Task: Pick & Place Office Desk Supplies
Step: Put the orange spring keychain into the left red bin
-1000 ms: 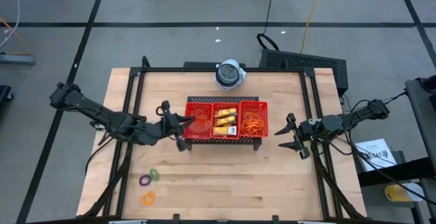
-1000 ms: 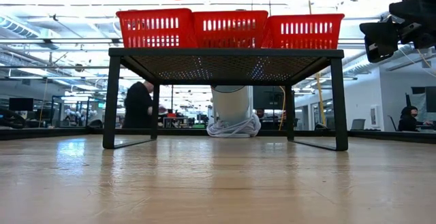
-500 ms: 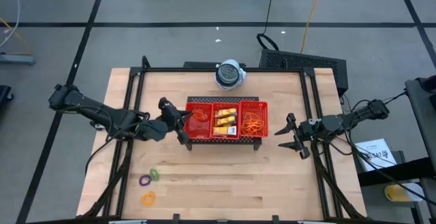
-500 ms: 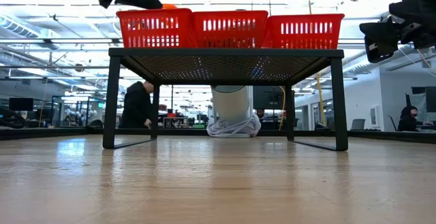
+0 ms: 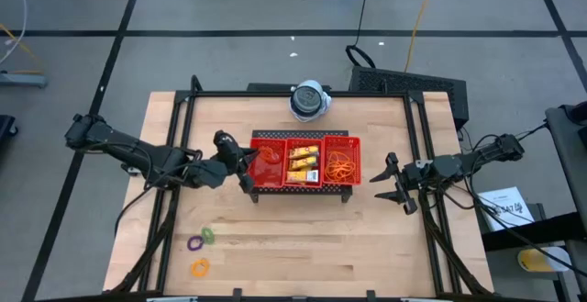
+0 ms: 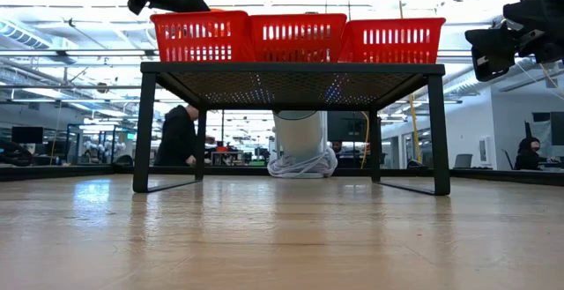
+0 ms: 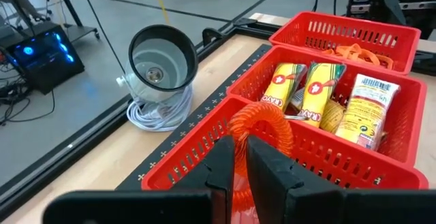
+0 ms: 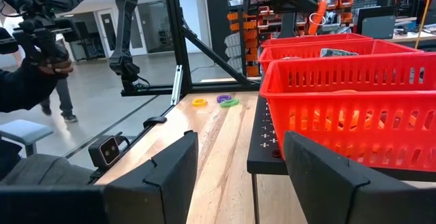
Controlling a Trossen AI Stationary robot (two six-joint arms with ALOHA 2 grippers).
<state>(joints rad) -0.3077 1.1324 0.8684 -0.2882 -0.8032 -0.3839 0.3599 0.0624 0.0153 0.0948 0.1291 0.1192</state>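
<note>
Left wrist view: orange ring [image 7: 262,132] btwn left gripper [image 7: 238,157] fingers.

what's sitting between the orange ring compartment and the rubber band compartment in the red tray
The middle compartment, holding the yellow packets, seen in the high view.

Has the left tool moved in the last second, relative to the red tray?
Yes. The left tool, shut on the orange ring, dropped toward the red tray's left compartment and shifted slightly away from the tray's front.
</note>
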